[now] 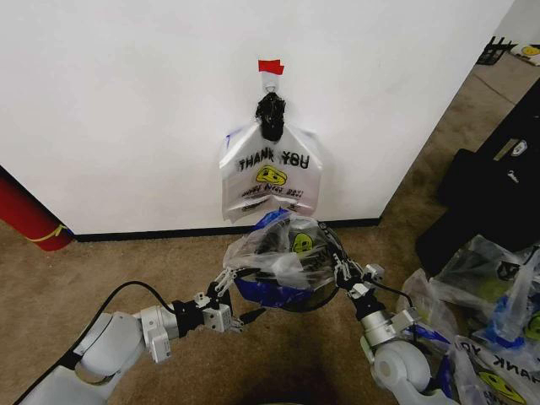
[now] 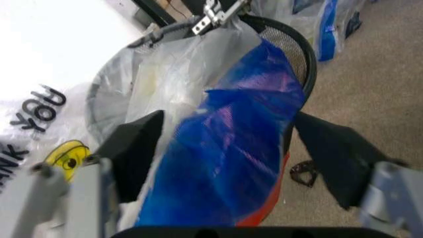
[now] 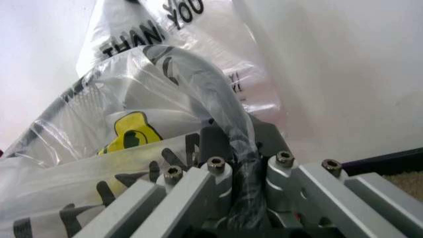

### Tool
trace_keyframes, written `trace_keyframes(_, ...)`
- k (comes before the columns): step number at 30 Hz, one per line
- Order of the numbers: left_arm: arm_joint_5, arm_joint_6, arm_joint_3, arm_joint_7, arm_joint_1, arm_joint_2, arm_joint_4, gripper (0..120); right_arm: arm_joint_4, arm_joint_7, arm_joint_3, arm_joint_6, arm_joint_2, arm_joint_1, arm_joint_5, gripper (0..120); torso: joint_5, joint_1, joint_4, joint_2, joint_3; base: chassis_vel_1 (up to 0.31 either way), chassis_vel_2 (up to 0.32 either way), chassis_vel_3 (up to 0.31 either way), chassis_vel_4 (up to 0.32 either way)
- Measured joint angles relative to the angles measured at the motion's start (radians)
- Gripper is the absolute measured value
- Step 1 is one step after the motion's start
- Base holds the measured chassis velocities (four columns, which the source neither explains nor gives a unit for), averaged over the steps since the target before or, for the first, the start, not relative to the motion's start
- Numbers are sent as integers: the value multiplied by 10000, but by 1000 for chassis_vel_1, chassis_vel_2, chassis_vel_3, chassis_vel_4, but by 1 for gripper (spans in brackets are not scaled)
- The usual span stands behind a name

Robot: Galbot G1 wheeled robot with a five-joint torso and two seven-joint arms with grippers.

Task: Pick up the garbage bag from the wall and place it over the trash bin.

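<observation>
Right hand [image 1: 344, 272] is clamped on the far right rim of the trash bin [image 1: 325, 291], its fingers pinching the black rim together with the thin plastic of the garbage bag [image 1: 283, 257] draped over it; the right wrist view shows the film bunched tight between the metal fingers [image 3: 218, 183]. The left hand [image 1: 224, 283] sits at the bin's left edge with its jaws spread wide, the bag's blue handle [image 2: 231, 148] lying between them but gripped by neither pad. The bag covers most of the bin's mouth, its smiley print facing up inside and its clear film puffed above the rim, while blue plastic hangs down the near side. The bin's mesh wall [image 2: 294, 49] is partly covered on the side away from the wall.

Just behind the bin, a second printed bag [image 1: 270, 173] hangs flat against the wall [image 1: 126, 101] from a black knotted bundle [image 1: 270, 114] under a red tape strip [image 1: 271, 66]; its lower edge ends near the bin's top. Brown carpet [image 1: 126, 261] lies open to the left. To the right, more plastic bags [image 1: 481, 287] crowd the floor close to the right arm, with black cases [image 1: 498, 186] beyond. A red cylinder [image 1: 29, 215] leans at the far left by the baseboard.
</observation>
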Motion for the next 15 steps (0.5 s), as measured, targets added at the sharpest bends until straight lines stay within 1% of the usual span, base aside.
trace_keyframes(1,0,0,0,0,0,0,0,77,0,0,0,0,0,0,0,0,0,0,0,0,0,0,0,0,0)
trace_keyframes(2,18,13,4,-2,-6,-1,18,73,13,0,3,0,0,0,0,0,0,0,0,0,0,0,0,0,0)
trace_keyframes(3,32,25,10,-2,-15,-4,33,66,37,0,7,0,1,1,4,0,0,0,0,0,0,0,0,0,0)
trace_keyframes(4,35,30,16,-1,-22,-9,45,63,55,1,10,0,2,6,9,0,0,0,0,0,0,0,0,0,0)
trace_keyframes(7,19,34,51,-1,-44,-18,76,49,86,64,17,-2,11,36,47,0,0,0,0,0,0,0,0,0,0)
trace_keyframes(8,19,34,51,-1,-44,-18,76,49,86,64,17,-2,11,36,47,0,0,0,0,0,0,0,0,0,0)
trace_keyframes(9,14,34,55,-2,-46,-18,89,46,98,76,17,-4,13,41,66,0,0,0,0,0,0,0,0,0,0)
trace_keyframes(12,-24,7,55,-15,-51,-19,100,32,104,133,12,-17,34,57,115,0,0,0,0,0,0,0,0,0,0)
trace_keyframes(13,-46,-3,45,-19,-45,-19,77,30,104,163,11,-25,40,65,128,0,0,0,0,0,0,0,0,0,0)
trace_keyframes(14,-46,-3,45,-19,-45,-19,77,30,104,163,11,-25,40,65,128,0,0,0,0,0,0,0,0,0,0)
trace_keyframes(15,-85,-12,27,-22,-23,-18,10,25,94,215,9,-36,52,74,147,0,-1,0,0,0,0,0,0,0,0)
